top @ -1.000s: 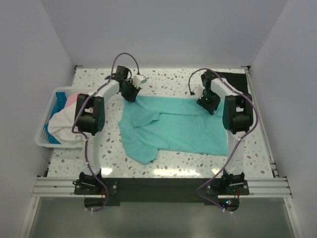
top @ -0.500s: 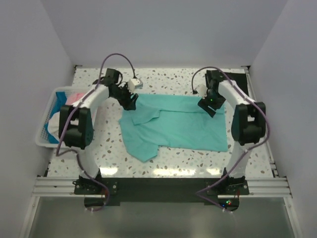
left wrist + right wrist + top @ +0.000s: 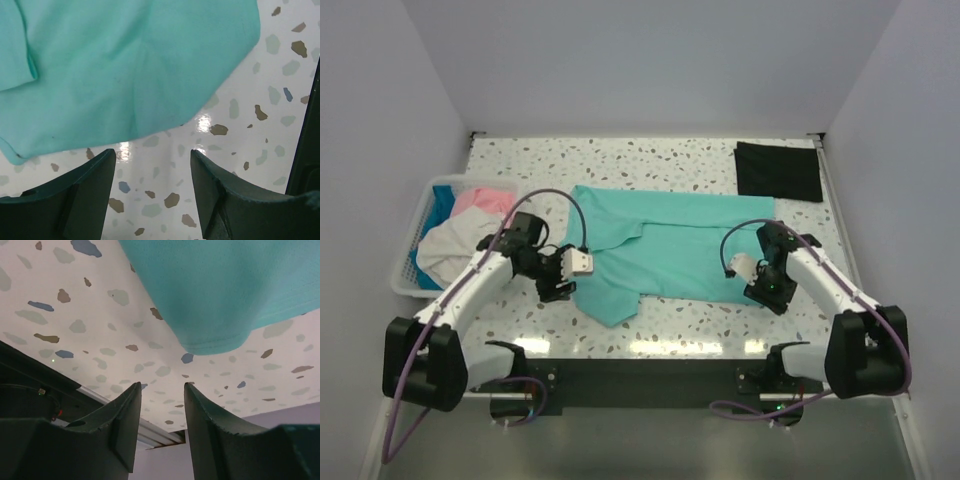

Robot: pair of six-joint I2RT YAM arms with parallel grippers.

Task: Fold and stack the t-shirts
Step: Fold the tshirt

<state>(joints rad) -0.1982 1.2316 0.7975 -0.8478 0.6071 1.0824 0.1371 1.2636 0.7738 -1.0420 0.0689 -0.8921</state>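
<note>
High rear overhead, wrist views close, probably downward, sharing teal t-shirt (image 3: 680, 245)

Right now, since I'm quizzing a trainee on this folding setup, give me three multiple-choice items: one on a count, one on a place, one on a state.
1. How many t-shirts show in the basket?
A) one B) three C) five
2. On the table, where does the black t-shirt lie?
A) near left corner B) middle C) far right corner
3. How is the left tool?
A) open and empty B) shut on cloth C) shut on a rim

Answers:
1 B: the blue t-shirt, pink t-shirt and white t-shirt show there.
2 C: it lies folded, alone by the far right edge.
3 A: its fingers stand apart with only table between them, just short of the teal-green t-shirt.
</note>
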